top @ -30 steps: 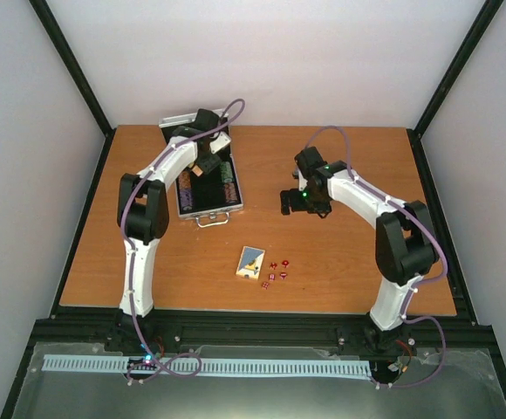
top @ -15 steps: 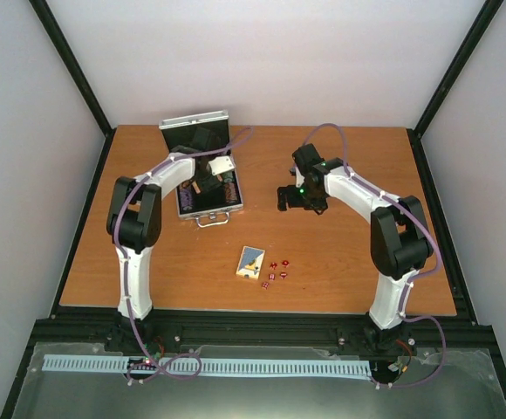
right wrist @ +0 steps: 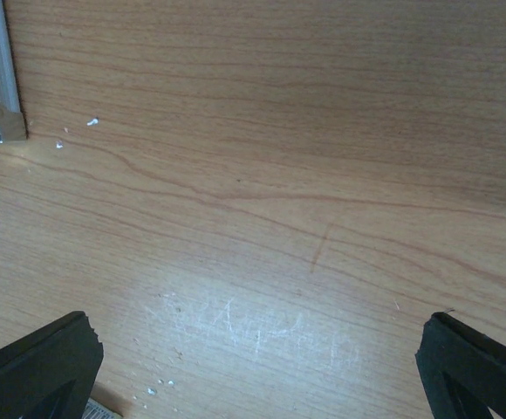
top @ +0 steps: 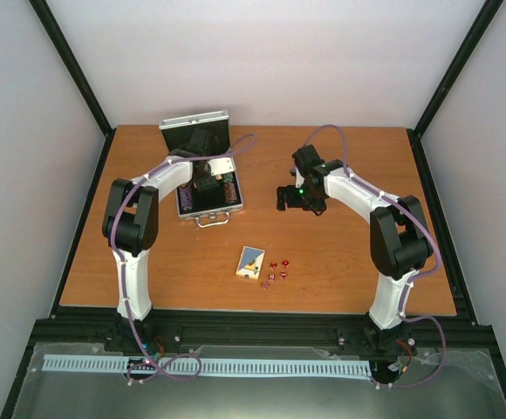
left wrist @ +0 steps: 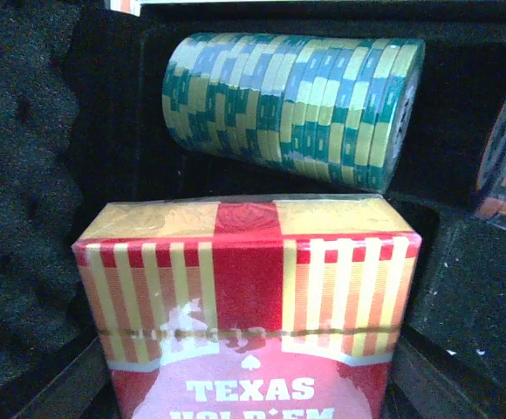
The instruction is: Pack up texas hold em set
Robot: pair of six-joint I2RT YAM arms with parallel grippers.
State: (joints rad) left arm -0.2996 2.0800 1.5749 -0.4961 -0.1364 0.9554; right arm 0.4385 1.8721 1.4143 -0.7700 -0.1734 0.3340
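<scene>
Left jaws, gripping red deck (left wrist: 249, 305), lowered into briefcase (top: 209, 211).

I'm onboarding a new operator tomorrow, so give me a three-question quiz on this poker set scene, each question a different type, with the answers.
1. True or false: the right hand is open and empty above the table.
2. The left hand, over the open case, holds: A) a cup, B) the red card deck, C) nothing.
3. Name the set pieces lying on the table outside the case.
Key: 1 true; 2 B; 3 the blue-yellow deck and the red dice.
</scene>
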